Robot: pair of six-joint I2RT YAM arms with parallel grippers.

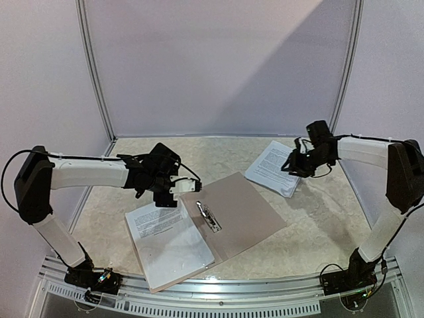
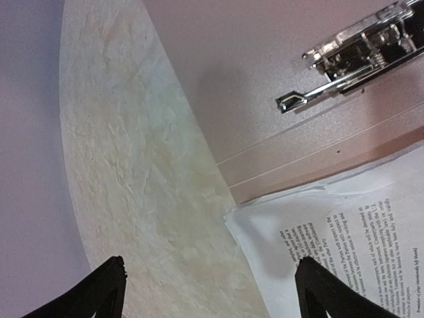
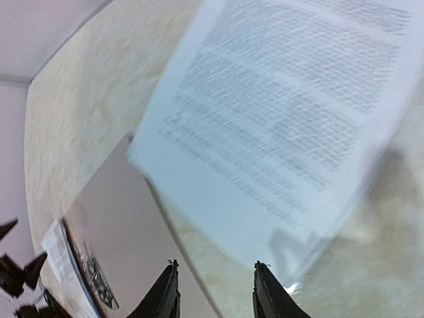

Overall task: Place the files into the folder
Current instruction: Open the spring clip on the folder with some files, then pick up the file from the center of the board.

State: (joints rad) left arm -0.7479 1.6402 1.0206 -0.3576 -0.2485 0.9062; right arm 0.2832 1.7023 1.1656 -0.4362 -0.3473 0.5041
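Marbled bench (image 1: 318,222); folder (image 1: 246,211) open at centre, one sheet (image 1: 167,240) on left leaf. Other files (image 1: 270,170) far right beneath right end effector (image 3: 215,291), part-open, empty. Left end effector (image 2: 211,291) wide open, empty. Next, likely: pinch top sheet's edge.

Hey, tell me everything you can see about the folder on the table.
The folder is flat tan-brown cardboard, lying open on the marbled table, near its front middle, turned at an angle. Its right leaf is bare; a printed white sheet covers the left leaf. A small shiny metal clip sits along the spine fold.
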